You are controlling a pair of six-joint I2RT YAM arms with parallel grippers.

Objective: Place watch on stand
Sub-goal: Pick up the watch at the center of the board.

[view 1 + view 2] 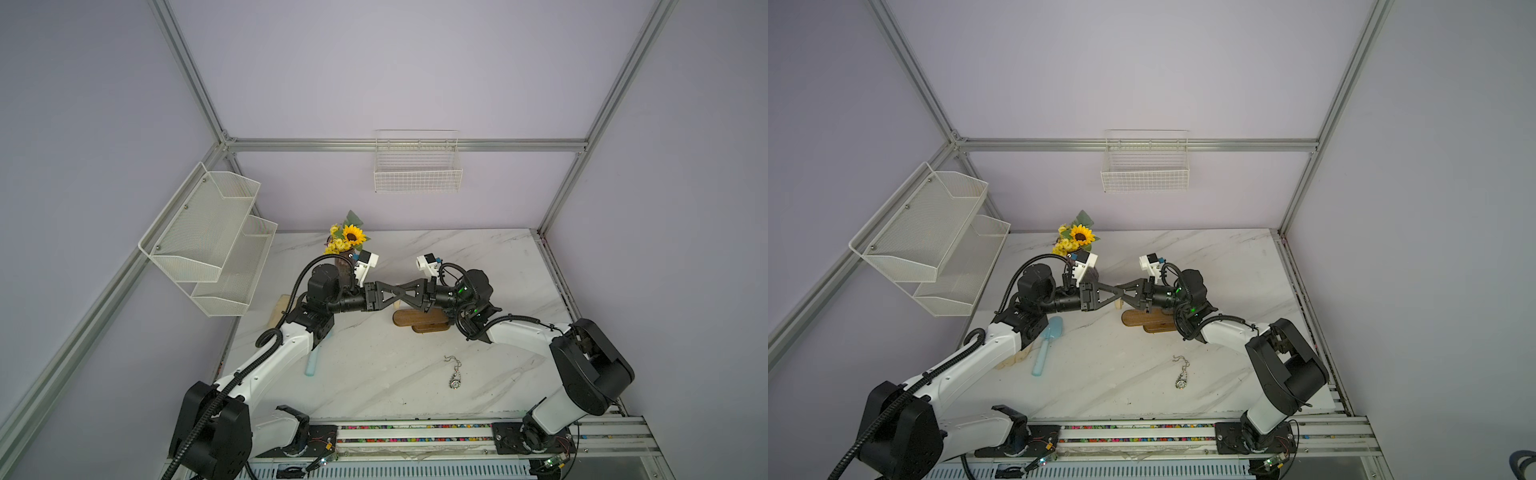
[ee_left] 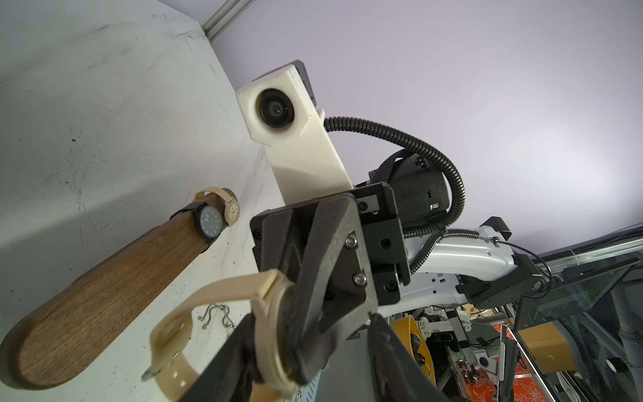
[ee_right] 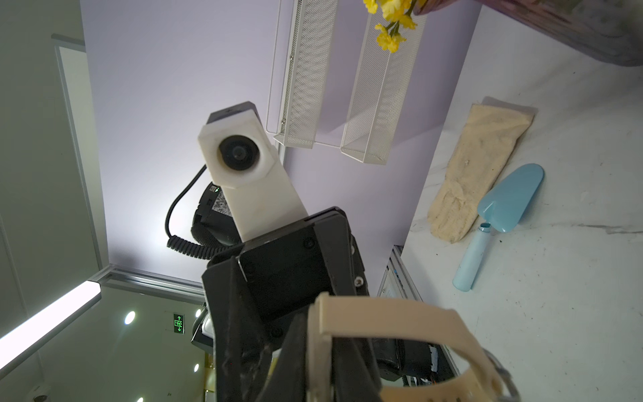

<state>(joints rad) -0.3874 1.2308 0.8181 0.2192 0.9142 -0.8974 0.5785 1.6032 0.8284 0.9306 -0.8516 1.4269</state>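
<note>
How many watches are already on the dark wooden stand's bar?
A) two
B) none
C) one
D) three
A: the left wrist view shows a black-dial watch and a small beige watch side by side around one end of the stand, while the held beige watch is off the bar.

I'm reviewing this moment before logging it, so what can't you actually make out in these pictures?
- Watch: dial edge-on in the left wrist view, covered by the right gripper; under both grippers in both top views.
- Left gripper: whether it grips the watch; contact hidden behind the right gripper's finger.
- Stand: one end under the right arm in both top views.
- Chain trinket: too small to identify.
</note>
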